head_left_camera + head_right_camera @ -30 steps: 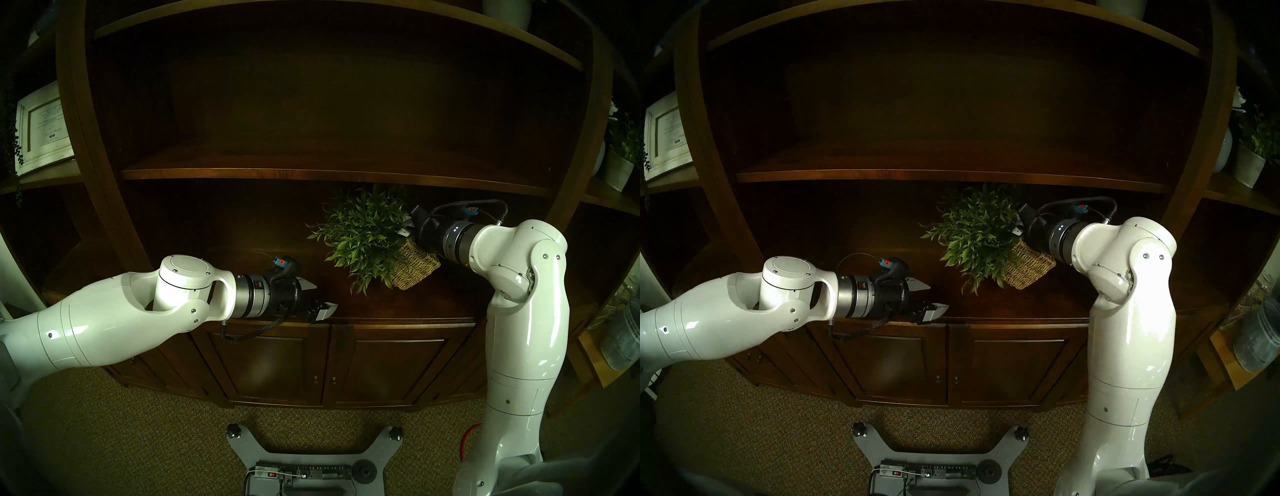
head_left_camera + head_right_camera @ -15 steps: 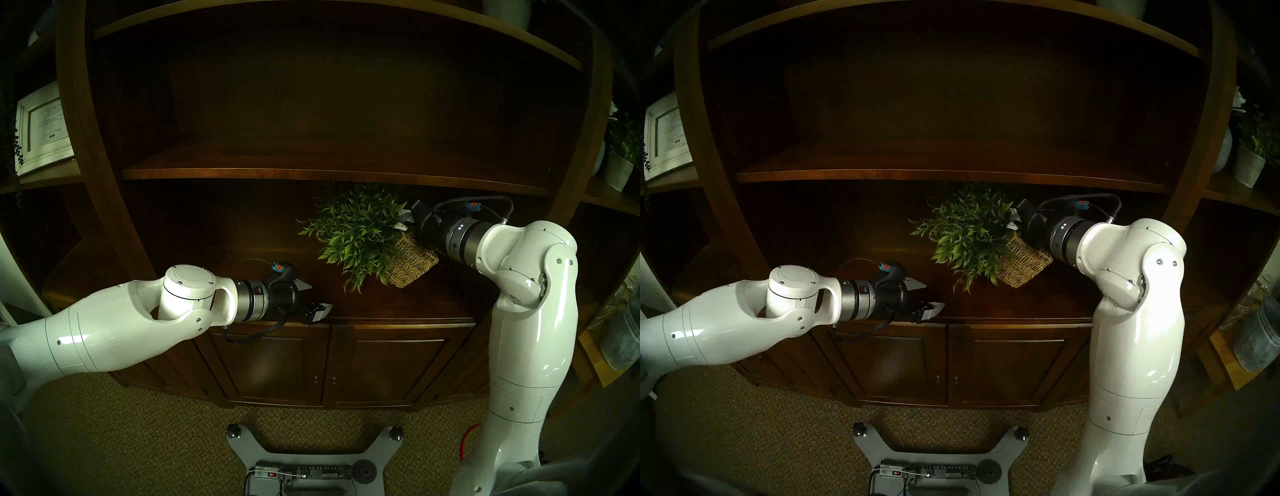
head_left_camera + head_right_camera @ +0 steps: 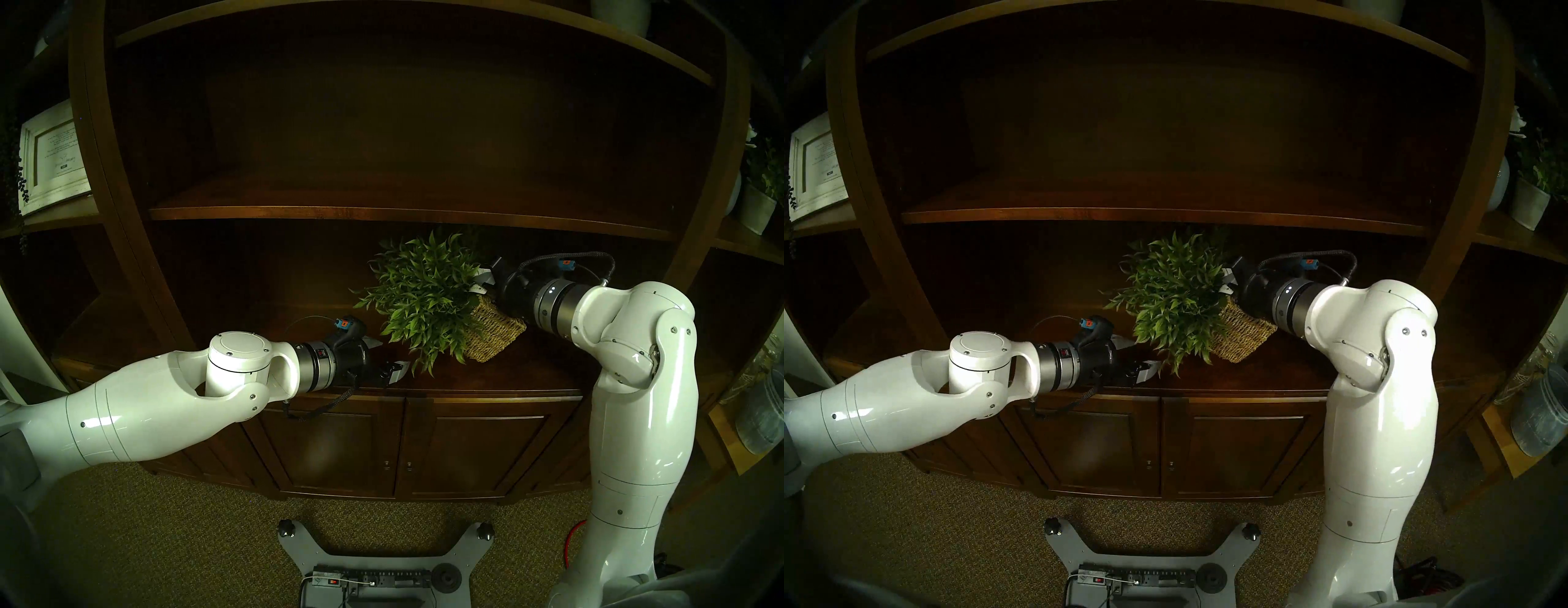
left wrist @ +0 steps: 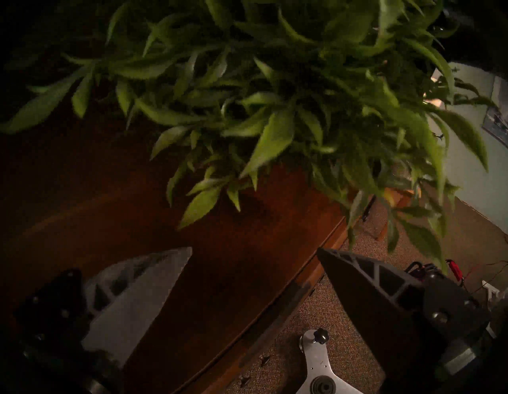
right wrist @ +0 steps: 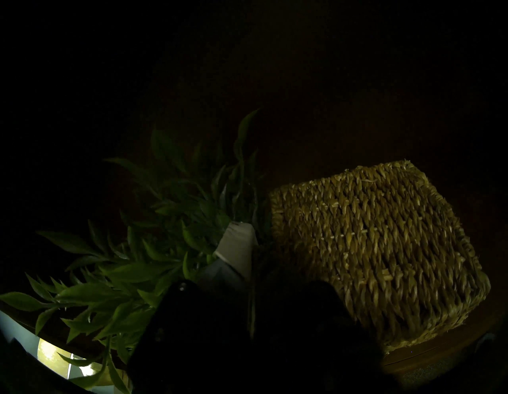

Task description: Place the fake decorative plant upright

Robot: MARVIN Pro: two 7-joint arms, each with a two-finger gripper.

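Observation:
The fake decorative plant (image 3: 424,297), a bushy ball of green leaves in a tan woven basket (image 3: 494,335), hangs tilted over the dark wooden shelf (image 3: 509,378), with its leaves up and to the left. My right gripper (image 3: 488,282) is shut on it at the basket's rim, beside the white tag (image 5: 236,247). The right wrist view shows the basket (image 5: 371,242) and leaves (image 5: 132,278) close up, with the gripper (image 5: 253,291) dark. I cannot tell whether the basket's lower corner touches the shelf. My left gripper (image 3: 388,356) is open, just under the lowest leaves (image 4: 275,96).
A shelf board (image 3: 382,212) runs close above the plant. Cabinet doors (image 3: 339,446) sit below the shelf's front edge. A framed picture (image 3: 51,157) stands at far left. A whitish potted plant (image 3: 757,208) and a jar (image 3: 759,416) are at far right.
My right arm has carried the tilted plant leftward and slightly down. My left arm has moved right, so its open fingers now sit under the leaves.

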